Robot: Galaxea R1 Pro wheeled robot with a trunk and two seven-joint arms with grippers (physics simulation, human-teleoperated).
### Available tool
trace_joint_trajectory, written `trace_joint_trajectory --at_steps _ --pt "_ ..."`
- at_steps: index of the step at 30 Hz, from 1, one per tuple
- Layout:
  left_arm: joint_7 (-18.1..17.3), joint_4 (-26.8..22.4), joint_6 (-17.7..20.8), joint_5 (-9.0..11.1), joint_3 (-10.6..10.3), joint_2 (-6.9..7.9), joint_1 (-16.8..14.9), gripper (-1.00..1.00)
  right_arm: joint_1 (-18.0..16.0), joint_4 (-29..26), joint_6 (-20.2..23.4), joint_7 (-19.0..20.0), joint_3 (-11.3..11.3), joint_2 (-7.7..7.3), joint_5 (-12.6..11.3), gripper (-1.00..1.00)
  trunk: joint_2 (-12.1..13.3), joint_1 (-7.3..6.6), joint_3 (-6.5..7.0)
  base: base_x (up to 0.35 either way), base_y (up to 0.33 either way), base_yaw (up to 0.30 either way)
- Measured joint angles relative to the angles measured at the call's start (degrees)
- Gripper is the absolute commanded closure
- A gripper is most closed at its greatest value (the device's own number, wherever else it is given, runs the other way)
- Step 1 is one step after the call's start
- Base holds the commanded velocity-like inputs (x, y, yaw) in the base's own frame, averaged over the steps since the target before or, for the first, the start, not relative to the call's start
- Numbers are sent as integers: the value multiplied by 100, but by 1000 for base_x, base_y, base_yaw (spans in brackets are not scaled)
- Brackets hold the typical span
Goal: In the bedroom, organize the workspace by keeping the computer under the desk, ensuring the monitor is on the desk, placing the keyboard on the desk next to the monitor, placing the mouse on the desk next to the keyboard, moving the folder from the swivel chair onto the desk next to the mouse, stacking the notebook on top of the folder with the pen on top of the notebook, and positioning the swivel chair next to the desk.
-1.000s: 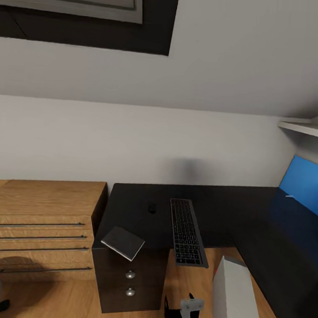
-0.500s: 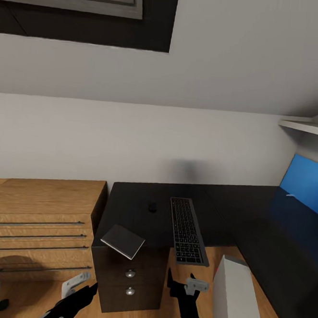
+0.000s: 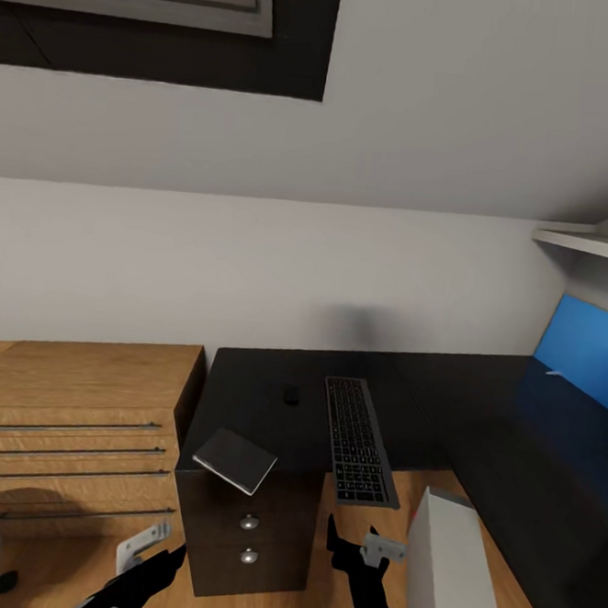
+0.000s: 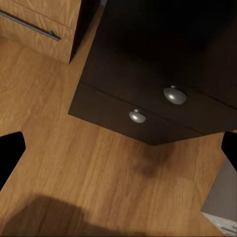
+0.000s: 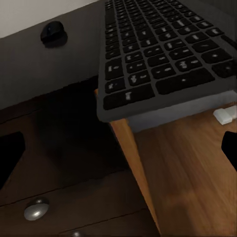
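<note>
Right gripper (image 3: 357, 541): jaws apart, nothing between them, held low at the front of the desk (image 3: 268, 402). Just ahead of it and slightly above, the keyboard (image 3: 358, 440) lies lengthwise with its near end jutting past the desk edge over the wood floor (image 3: 336, 574). Judged light, stiff and slim; matte black keys, thin silvery rim. That overhanging end looks like the natural hold, pinched across its thin edge.

Farther ahead and toward the left arm's side, the mouse (image 3: 290, 395): small, rounded, dark, probably slick, best taken across its sides.

Notebook (image 3: 235, 461) sits askew on the desk's near corner, between the two grippers and above them; thin, dark cover, pale page edges.

Beside the right gripper, on the outer side, the computer (image 3: 451, 575): pale grey box, likely heavy.

Left gripper (image 3: 142, 548): fingers spread, empty, low before the glossy drawers with round silver knobs (image 4: 174, 95).
</note>
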Motion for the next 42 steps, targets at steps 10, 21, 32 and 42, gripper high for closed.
trace_joint_trajectory --at_steps 10,21,32,42 --pt "-31 -40 -7 -9 -9 12 0 -100 0 -413 1861 802 -222 -108 -1685 -100 0 3 0 -311 -72 0" --pt "-35 -39 -3 -7 -15 5 0 -100 -1 -838 3500 2262 -511 -571 -3387 -100 0 0 0 -200 -55 0" --pt "-43 -23 -3 1 -148 -20 0 -100 -36 -1614 5335 2372 -1254 -1482 -5170 -100 0 -1 0 -5 -2 0" --pt "-35 21 -10 -6 -252 -30 5 -100 -37 -1647 5197 2365 -1222 -1575 -5119 -100 0 -2 0 21 0 0"
